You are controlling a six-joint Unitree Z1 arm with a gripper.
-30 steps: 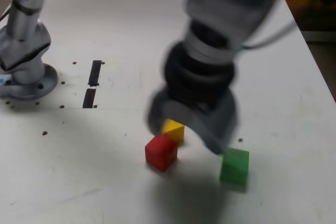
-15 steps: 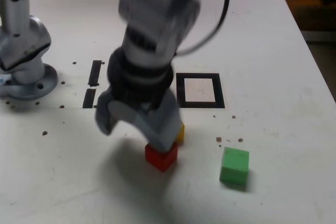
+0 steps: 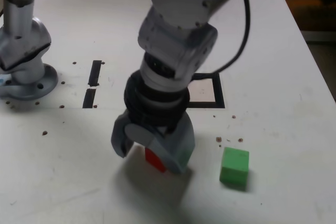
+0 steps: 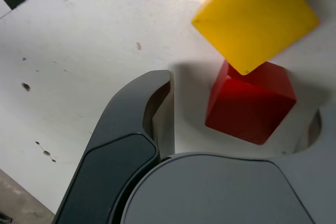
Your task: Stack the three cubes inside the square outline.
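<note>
**A:** Exterior view first. Anything in the square outline (image 3: 209, 94)?

**B:** My arm covers its left part. I only see its right part, on the white table (image 3: 273, 66) beyond my wrist. The white patch that shows has nothing on it. Can't tell about the rest.

**A:** Cubes?

**B:** The green cube (image 3: 234, 166) is near the front edge, to the exterior view's right of my gripper (image 3: 152, 153), apart from it and well outside the outline. The red cube (image 3: 154, 158) is only a sliver between my fingers. The yellow one is hidden in this view. Two short black bars (image 3: 92, 83) lie to the left, near the arm base (image 3: 23, 72).

**A:** Gripper?

**B:** Jaws spread, down at the table, straddling red. Whether they touch it I can't tell from here.

**A:** Wrist view?

**B:** The red cube (image 4: 251, 103) sits between the jaws with a visible gap of table to the dark finger (image 4: 139, 124), so no contact on that side. The other finger is partly in frame. The yellow cube (image 4: 255, 18) is just beyond red; its corner overlaps red's far edge in the picture, looks touching. Nothing gripped.
</note>
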